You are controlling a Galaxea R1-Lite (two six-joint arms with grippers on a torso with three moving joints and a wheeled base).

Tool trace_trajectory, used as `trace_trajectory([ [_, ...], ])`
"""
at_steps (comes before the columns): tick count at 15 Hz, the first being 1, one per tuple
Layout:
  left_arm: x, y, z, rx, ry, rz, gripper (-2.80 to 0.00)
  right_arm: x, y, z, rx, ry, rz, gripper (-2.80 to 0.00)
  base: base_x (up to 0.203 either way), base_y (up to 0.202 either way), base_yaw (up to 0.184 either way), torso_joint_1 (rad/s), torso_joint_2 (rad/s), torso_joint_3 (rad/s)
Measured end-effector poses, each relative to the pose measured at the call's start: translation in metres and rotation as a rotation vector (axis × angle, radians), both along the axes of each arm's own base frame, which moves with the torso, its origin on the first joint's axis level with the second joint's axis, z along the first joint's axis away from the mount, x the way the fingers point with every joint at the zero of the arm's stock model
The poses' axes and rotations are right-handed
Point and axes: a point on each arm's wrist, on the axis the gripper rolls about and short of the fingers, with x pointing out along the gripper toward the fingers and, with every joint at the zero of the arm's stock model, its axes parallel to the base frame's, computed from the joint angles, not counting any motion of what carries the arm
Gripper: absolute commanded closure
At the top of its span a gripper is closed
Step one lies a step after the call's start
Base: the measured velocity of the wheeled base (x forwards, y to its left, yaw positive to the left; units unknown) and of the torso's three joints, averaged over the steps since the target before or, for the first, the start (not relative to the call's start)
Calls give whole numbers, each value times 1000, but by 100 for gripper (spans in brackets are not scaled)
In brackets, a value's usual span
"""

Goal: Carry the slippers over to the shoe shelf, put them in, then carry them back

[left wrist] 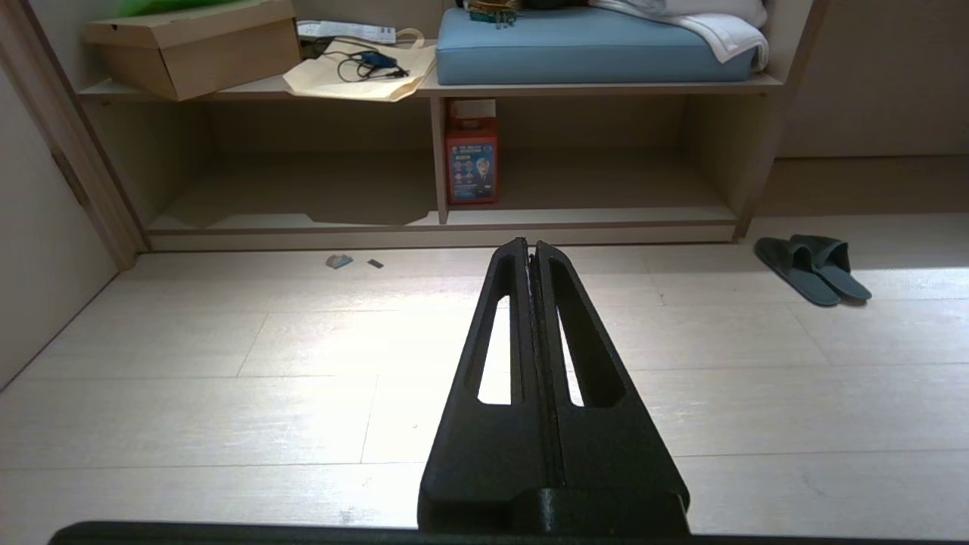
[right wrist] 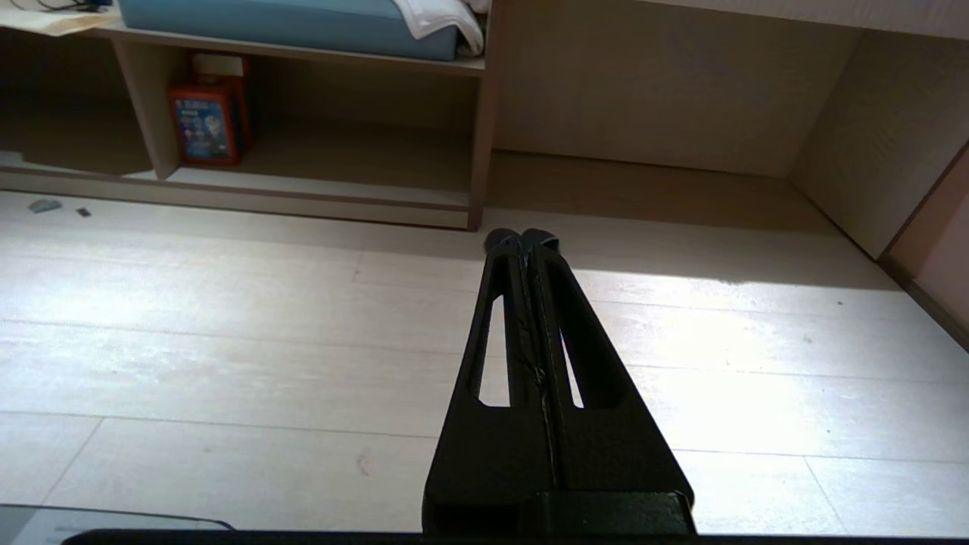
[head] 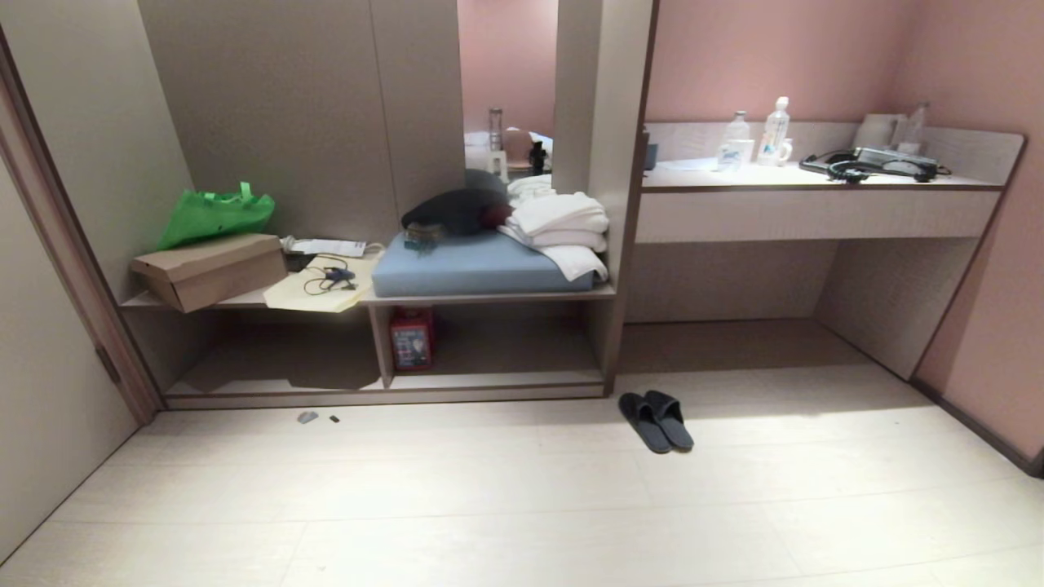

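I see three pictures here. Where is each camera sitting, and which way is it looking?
Head view: high on the robot, looking forward and down at the shoe shelf and the slippers on the floor; no part of the robot shows.
Left wrist view: low, behind the shut left claw, facing the shelf.
Right wrist view: low, behind the shut right claw, facing the shelf's right end.
Shared: the red box appears in all three.

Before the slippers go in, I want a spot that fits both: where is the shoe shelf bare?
The shoe shelf has two bays split by a divider. The right bay is bare except a red box against the divider. The left bay's board shows nothing on it. The slippers lie on the floor just right of the unit.
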Motion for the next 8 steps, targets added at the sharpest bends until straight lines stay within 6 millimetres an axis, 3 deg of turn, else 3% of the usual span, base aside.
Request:
trace_trajectory([
  [8,0,0,0,0,0,0,0,-1,2,12,-4,-118,79,0,0,0,0,0,0,0],
])
